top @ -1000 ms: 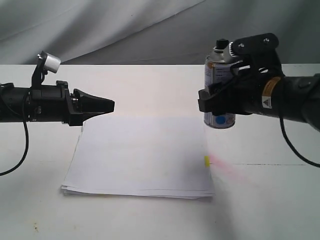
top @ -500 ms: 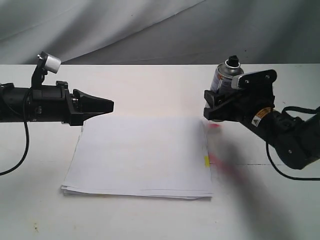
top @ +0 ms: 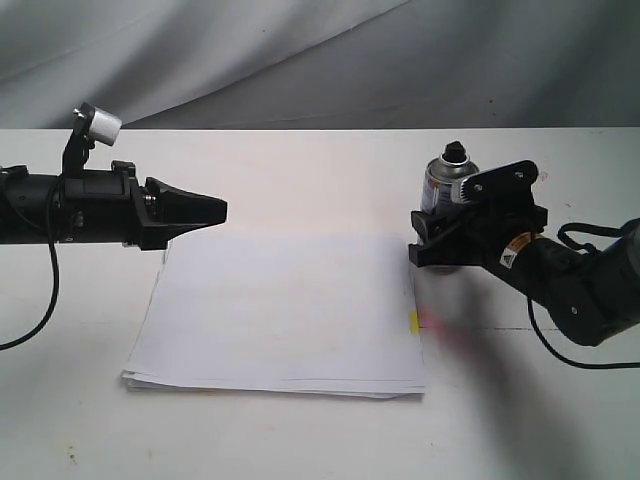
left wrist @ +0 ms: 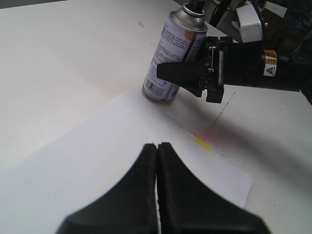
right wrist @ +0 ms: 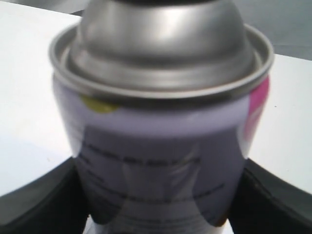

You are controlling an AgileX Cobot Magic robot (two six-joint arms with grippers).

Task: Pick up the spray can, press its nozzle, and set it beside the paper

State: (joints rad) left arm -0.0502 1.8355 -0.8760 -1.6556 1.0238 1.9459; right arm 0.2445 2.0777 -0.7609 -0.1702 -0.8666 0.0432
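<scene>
The spray can [top: 441, 182] stands upright on the table, just off the far right corner of the paper [top: 290, 310]. Its black nozzle [top: 455, 150] points up. My right gripper [top: 430, 242] is shut on the can's lower body, with a finger [right wrist: 44, 200] on each side of the label [right wrist: 161, 146]. In the left wrist view the can [left wrist: 173, 53] rests at the sheet's edge, near the yellow tab [left wrist: 202, 143]. My left gripper [top: 222, 210] is shut on nothing and hangs above the paper's far left corner; its fingertips [left wrist: 157, 146] meet over the white sheets [left wrist: 97, 170].
A faint pink smear [top: 450, 335] marks the table [top: 300, 170] by the yellow tab [top: 413, 322] on the paper's right edge. A grey cloth backdrop [top: 300, 60] hangs behind the table. The right arm's cable [top: 545, 340] hangs in a loop from the arm.
The right arm has come down and tilted, bringing the can from the air to stand on the table by the paper's corner. The left arm has not moved.
</scene>
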